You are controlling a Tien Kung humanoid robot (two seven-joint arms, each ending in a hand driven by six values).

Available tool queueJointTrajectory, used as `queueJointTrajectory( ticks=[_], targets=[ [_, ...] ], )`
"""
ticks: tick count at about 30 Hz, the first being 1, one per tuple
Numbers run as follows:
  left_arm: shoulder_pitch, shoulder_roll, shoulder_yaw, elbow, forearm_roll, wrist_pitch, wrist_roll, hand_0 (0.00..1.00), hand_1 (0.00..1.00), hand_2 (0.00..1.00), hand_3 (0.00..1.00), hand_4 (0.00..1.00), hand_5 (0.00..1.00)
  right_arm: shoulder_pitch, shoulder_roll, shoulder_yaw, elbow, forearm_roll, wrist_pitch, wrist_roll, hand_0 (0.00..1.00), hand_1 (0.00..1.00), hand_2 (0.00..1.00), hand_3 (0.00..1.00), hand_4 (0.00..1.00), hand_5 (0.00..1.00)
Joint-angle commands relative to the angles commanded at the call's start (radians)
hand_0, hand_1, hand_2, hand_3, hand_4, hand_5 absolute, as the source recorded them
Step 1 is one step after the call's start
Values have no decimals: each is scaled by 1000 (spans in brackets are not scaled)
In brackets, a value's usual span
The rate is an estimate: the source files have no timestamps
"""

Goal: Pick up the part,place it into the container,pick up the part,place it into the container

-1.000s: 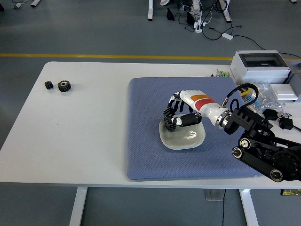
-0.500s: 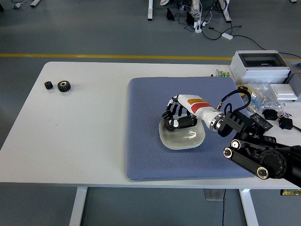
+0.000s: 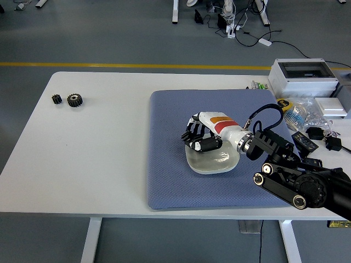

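Blue-grey woven mat [image 3: 181, 181] covers the right half of the white table [image 3: 93, 159], and a shallow white dish [image 3: 214, 163], the container, sits near the mat's middle. The right hand [image 3: 200, 137] reaches in from the lower right on its black arm [image 3: 296, 183] and hovers over the dish's left rim, palm down, with its black fingers [image 3: 190, 131] curled inward; whether they hold a part underneath cannot be told from this view, and the dish's visible floor shows only glare. Two black gear parts lie well apart from the mat at the table's far left: a small gear [image 3: 56, 98] and just beside it a larger gear [image 3: 74, 99], both flat on the tabletop. At the table's far right edge stand a grey box [image 3: 304, 74] and a clutter of cables and small bags [image 3: 312, 118].
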Motion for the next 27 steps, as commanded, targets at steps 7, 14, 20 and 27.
queueJointTrajectory(
  ticks=[7,14,20,27],
  targets=[
    [-1,0,1,0,-2,0,-1,723,698,672,555,641,577,-1,0,-9,-33,-7,8,-2,216,401,468,490,691,239],
    [-2,0,2,0,-2,0,-1,724,698,672,555,641,578,-3,-8,-6,-57,-5,18,-3,215,404,471,489,693,239],
    [-2,0,2,0,1,0,0,723,698,672,555,641,578,-4,-11,-6,-71,5,28,-5,216,401,479,495,692,241],
    [0,0,0,0,3,0,-1,722,699,671,555,641,578,-9,-32,6,-60,9,45,-4,217,411,482,498,688,242]
  ],
)
